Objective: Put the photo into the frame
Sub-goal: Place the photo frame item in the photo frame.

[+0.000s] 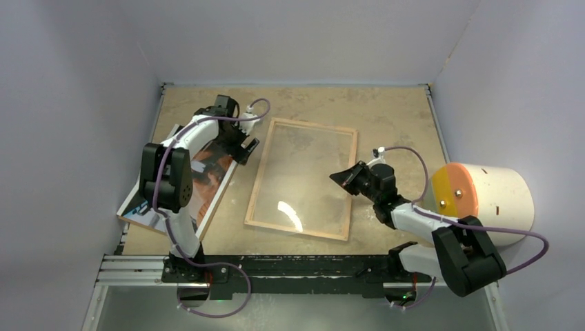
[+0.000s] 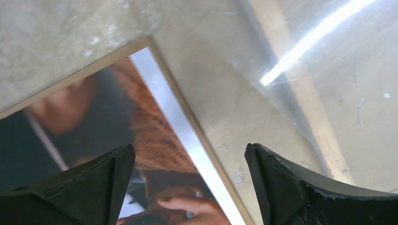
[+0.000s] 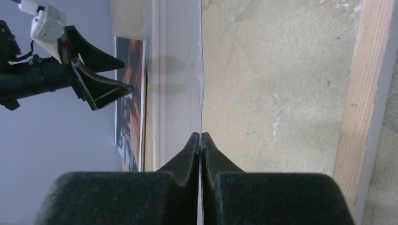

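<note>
Left gripper (image 2: 187, 149) gapes wide above a corner of the photo (image 2: 94, 117), arm stretched forward; right gripper (image 3: 201, 135), elbow bent, pinches the clear sheet (image 1: 303, 172) over the frame (image 1: 296, 229)

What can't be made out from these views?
- Photo: top view, left arm covers part; left wrist view crops it at the left and bottom edges.
- Frame: right wrist view, mostly cut off by picture edges.
- Right pincer: top view, too small to show its grip on the clear sheet.

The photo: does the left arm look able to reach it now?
Probably yes: the left gripper hangs with open jaws right above an edge of the photo, and nothing covers that edge.
</note>
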